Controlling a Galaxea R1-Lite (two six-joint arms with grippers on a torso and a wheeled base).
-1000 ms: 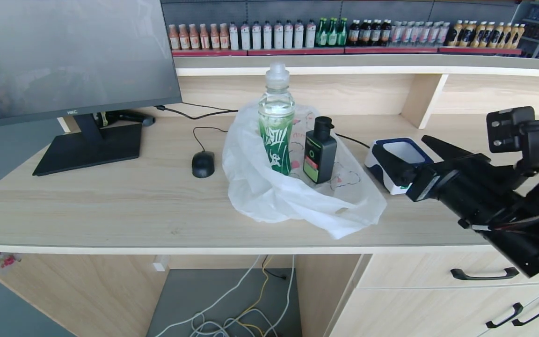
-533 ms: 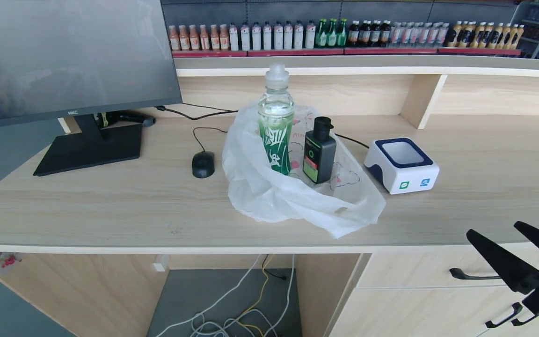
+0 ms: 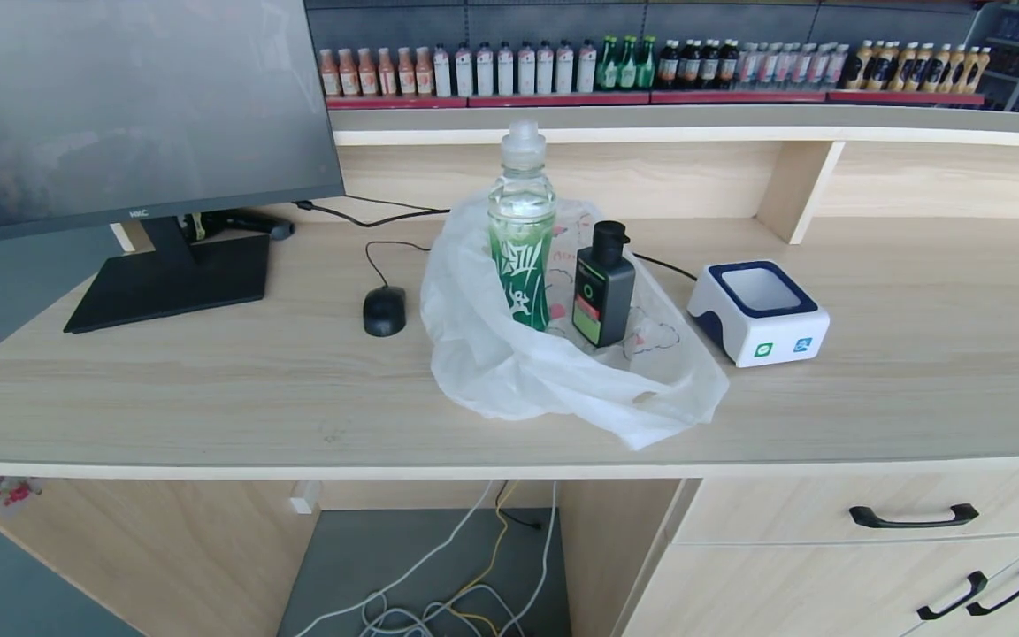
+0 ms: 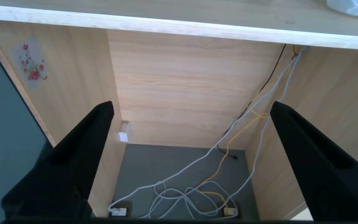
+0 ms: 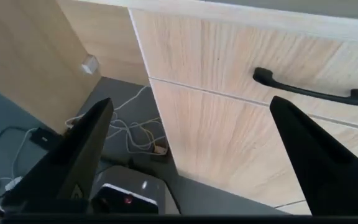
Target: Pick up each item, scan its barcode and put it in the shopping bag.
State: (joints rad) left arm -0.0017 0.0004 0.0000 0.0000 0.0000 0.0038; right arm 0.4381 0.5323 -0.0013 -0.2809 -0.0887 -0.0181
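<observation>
Up on the left, the left gripper (image 4: 191, 106) hangs with its jaws spread wide and nothing between them, in front of the counter (image 3: 164, 398) edge and facing the kneehole where loose cables (image 4: 185, 190) lie on the floor. Everything that matters sits well below it, on the counter. The monitor (image 3: 120, 97) and the mouse (image 3: 383, 310) come first, then the white shopping bag (image 3: 509, 372), crumpled open. A tall green bottle (image 3: 523, 248) and, just beside it, a small dark bottle (image 3: 603, 287) stand upright within its folds. The scanner (image 3: 759, 312) is near the bag on the far side from the mouse. The right gripper (image 5: 191, 101) is likewise high and spread empty, in front of a drawer handle (image 5: 312, 87), with the scanner well below it. I see no loose goods left on the counter, so the bagging looks done. Whether both barcodes were read I cannot tell.
</observation>
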